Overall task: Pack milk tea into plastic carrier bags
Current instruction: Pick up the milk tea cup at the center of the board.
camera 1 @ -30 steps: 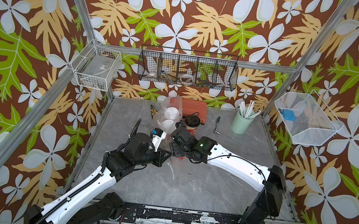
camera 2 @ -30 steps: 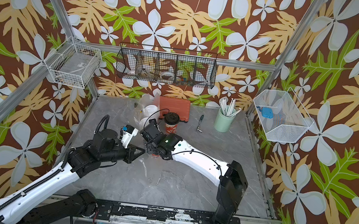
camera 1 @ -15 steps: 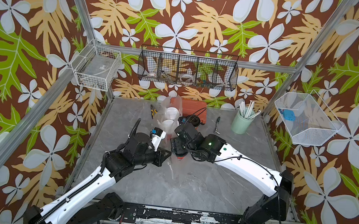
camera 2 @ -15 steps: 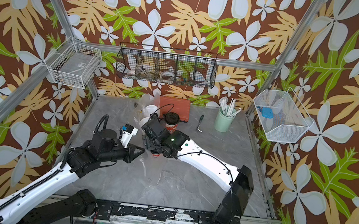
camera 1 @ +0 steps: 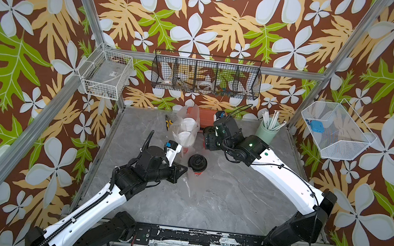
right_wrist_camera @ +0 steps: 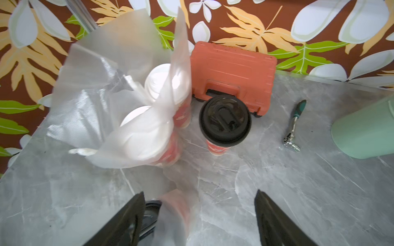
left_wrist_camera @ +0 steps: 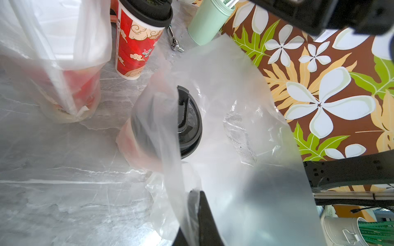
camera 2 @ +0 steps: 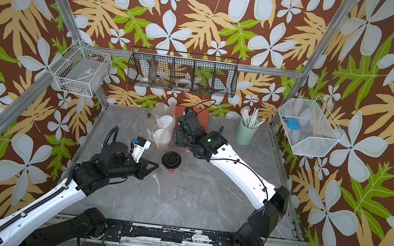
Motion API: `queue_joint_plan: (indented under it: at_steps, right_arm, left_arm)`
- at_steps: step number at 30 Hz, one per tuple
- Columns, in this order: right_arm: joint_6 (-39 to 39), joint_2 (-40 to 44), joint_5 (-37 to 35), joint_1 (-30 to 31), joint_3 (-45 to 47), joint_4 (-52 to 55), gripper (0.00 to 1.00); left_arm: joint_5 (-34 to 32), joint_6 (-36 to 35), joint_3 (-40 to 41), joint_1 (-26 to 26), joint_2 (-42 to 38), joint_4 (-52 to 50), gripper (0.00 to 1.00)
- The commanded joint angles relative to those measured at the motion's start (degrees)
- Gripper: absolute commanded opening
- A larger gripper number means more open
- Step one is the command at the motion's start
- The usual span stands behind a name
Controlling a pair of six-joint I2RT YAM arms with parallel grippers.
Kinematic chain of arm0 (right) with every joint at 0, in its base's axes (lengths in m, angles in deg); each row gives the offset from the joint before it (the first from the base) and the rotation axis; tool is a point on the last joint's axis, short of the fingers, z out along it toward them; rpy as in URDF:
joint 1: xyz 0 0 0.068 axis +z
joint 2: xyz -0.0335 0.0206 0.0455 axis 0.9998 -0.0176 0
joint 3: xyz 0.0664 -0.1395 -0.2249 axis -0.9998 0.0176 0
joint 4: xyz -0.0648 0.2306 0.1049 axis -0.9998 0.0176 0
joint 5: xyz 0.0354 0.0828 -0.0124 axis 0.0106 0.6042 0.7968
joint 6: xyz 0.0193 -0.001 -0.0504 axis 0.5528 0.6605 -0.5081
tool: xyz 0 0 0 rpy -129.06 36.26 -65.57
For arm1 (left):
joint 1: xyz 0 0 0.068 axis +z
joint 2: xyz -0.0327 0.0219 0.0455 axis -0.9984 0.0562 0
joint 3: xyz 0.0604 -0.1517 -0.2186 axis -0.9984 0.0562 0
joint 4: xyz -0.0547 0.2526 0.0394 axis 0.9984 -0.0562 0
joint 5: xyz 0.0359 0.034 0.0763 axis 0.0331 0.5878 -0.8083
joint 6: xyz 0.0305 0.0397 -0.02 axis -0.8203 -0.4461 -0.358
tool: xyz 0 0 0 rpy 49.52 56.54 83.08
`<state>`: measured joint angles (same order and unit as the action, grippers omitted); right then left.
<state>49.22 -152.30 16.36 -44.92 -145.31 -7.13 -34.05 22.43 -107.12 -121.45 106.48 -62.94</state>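
Black-lidded cup [camera 1: 197, 163] stands upright in the middle of the surface [camera 1: 219, 202]. In both top views it looks bare. The left wrist view corrects that: clear film of the open bag [left_wrist_camera: 234, 95] laps its side and rises behind the lid, so the cup sits at least partly inside. How deep, cannot tell.

Left gripper [camera 1: 184, 169] is just beside it, fingers [left_wrist_camera: 206, 221] closed on the bag's edge. My guess is it pinches the mouth to hold it up and open for another cup.

Loose cup [right_wrist_camera: 225, 121], also black-lidded, is upright and outside any bag, right against the front of the orange case [right_wrist_camera: 232, 72]; touching or not, cannot tell. The top views hide nearly all of it under the right arm, but both wrist views show it plainly.

Right gripper [right_wrist_camera: 199, 192] hangs over the surface just short of that cup, fingers [right_wrist_camera: 273, 221] spread wide and holding nothing. It looks lined up to take the loose cup next.

Full bag [camera 1: 185, 127] stands just beside the loose cup, with two white-lidded cups [right_wrist_camera: 136, 132] inside and its handles standing up. That half looks done.

Further out, the green cup of straws [camera 1: 266, 134] sits in the back corner. A small ratchet [right_wrist_camera: 293, 127] lies between it and the case. Neither seems in the way.
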Motion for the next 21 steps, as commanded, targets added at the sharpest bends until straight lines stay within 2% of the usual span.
queue_joint_plan:
  at_steps: [1,7,16,21]
  right_arm:
    - [-3.5,-1.5,2.5,-3.2,-0.3,-2.2,0.80]
    - [-8.0,-8.0,2.8,-6.7,-4.8,-3.9,0.80]
    - [-11.8,-17.9,1.9,-7.1,-12.7,-4.1,0.81]
    - [-12.1,-20.4,2.0,-7.1,-14.8,-4.3,0.82]
  left_arm:
    - [0.0,0.1,0.0,0.0,-0.2,0.3,0.00]
    - [-0.3,-0.1,0.3,0.0,-0.5,0.1,0.00]
    - [-0.3,-1.1,1.9,0.0,-2.7,1.4,0.00]
    - [0.1,-1.7,2.7,0.0,-2.2,0.7,0.00]
